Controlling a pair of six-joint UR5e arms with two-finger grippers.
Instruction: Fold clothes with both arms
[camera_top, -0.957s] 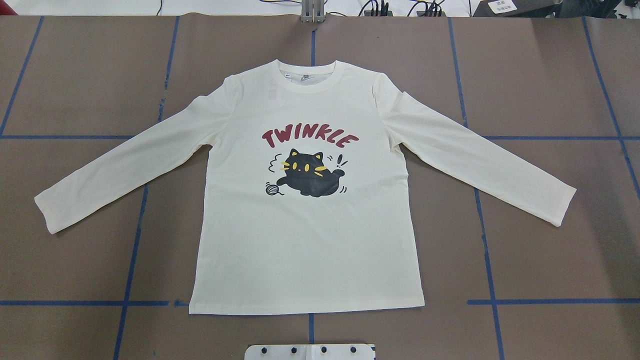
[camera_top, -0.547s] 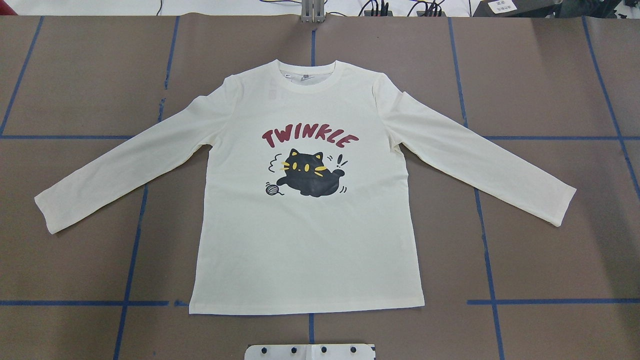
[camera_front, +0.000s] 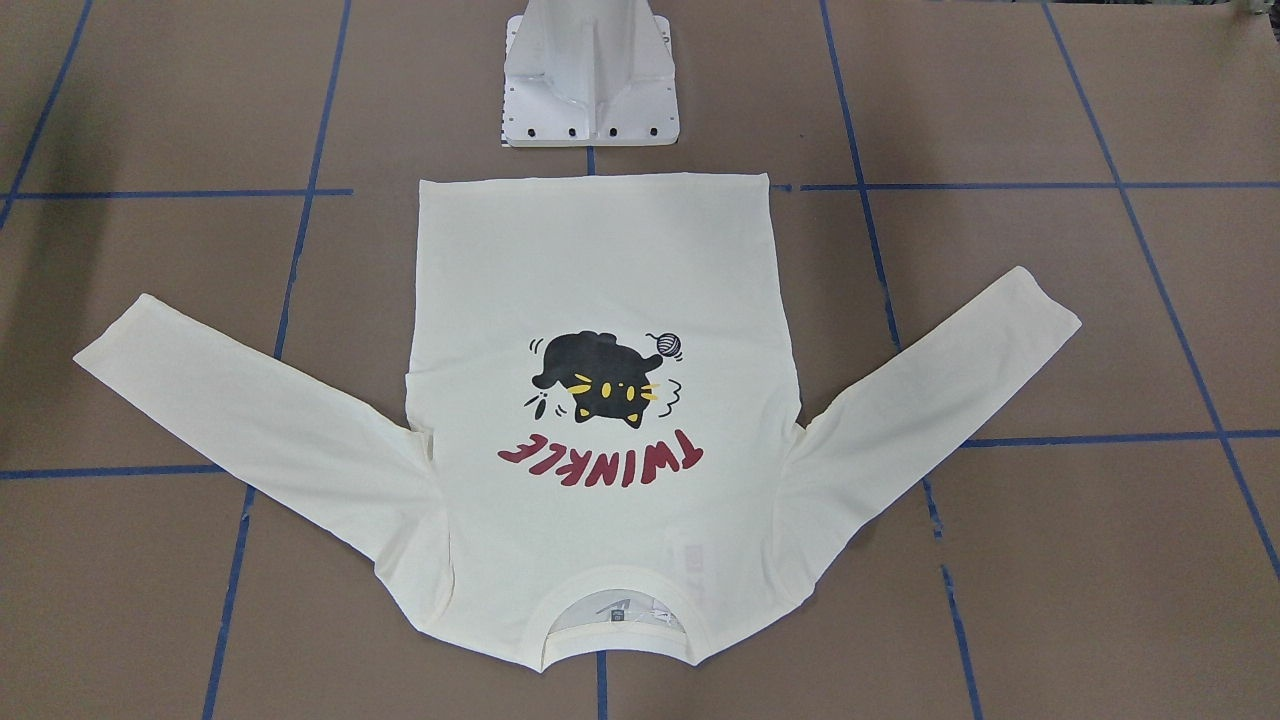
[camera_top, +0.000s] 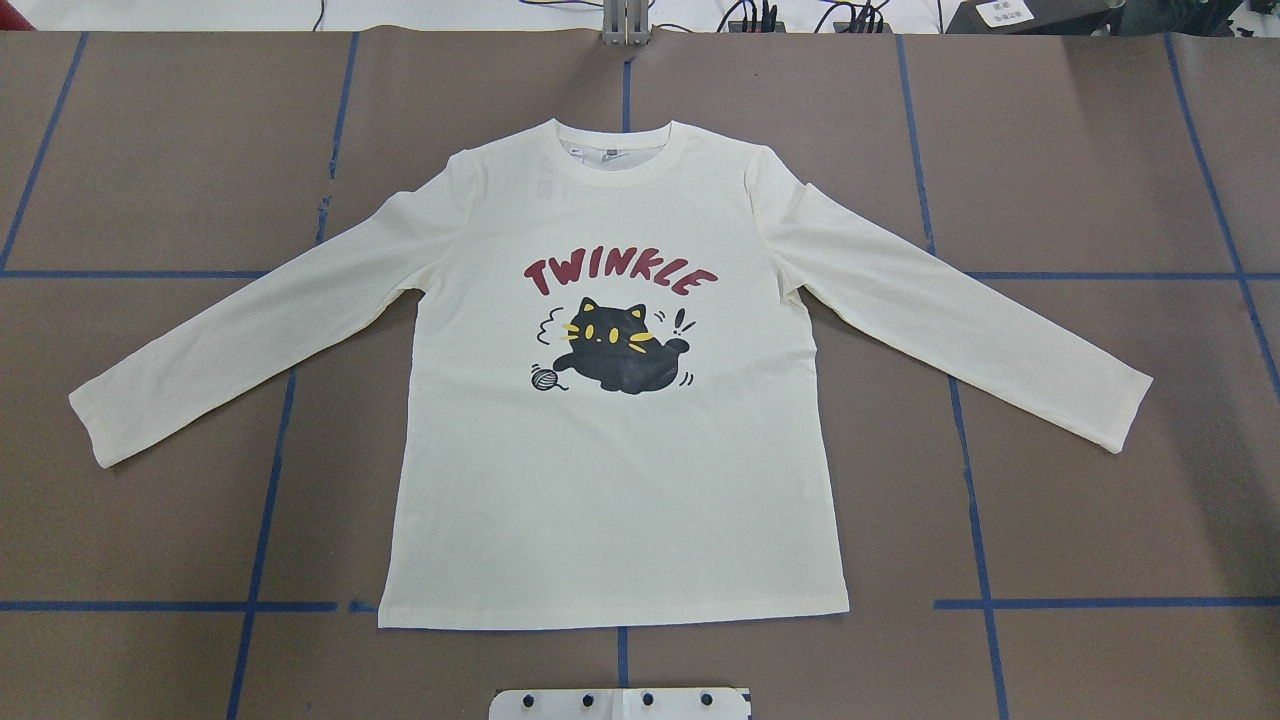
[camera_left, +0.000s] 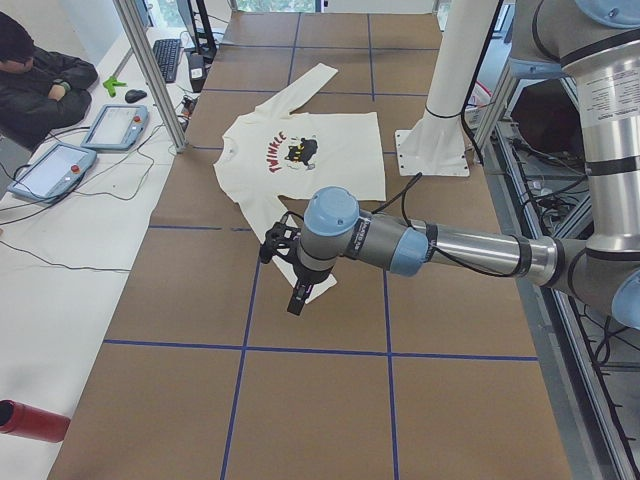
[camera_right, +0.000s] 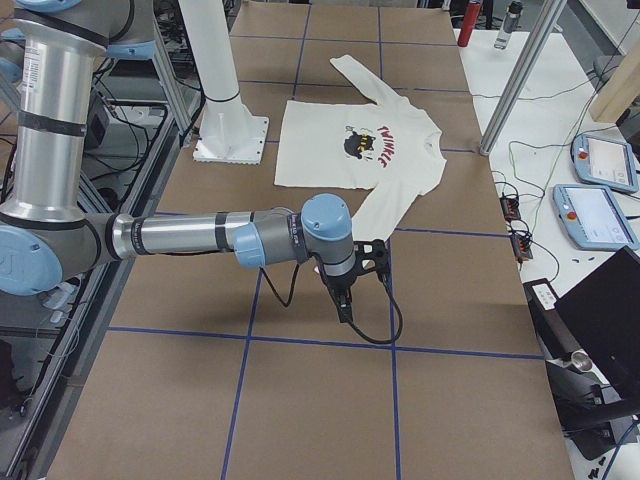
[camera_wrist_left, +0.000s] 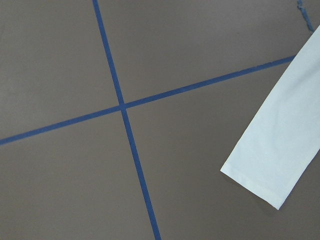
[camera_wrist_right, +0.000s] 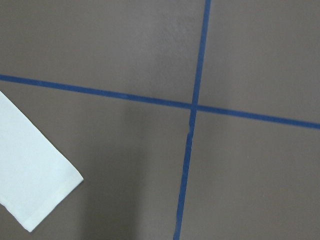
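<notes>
The clothes are one cream long-sleeved T-shirt (camera_top: 610, 480) lying flat, cat print and red "TWINKLE" up, sleeves spread, collar (camera_front: 615, 632) away from the robot's base. Neither arm shows in the overhead or front views. In the exterior left view my left gripper (camera_left: 298, 300) hangs above the table by the left sleeve's end; I cannot tell whether it is open or shut. In the exterior right view my right gripper (camera_right: 343, 305) hovers just past the right sleeve's end; its state cannot be told either. The left wrist view shows a cuff (camera_wrist_left: 280, 150), as does the right wrist view (camera_wrist_right: 30, 175).
The white pedestal base (camera_front: 590, 90) stands just behind the shirt's hem. Blue tape lines (camera_top: 265, 500) cross the brown table cover. Beyond the far edge, a person sits by teach pendants (camera_left: 115, 125), an aluminium post (camera_left: 150, 70) rises, and a red bottle (camera_left: 30, 420) stands.
</notes>
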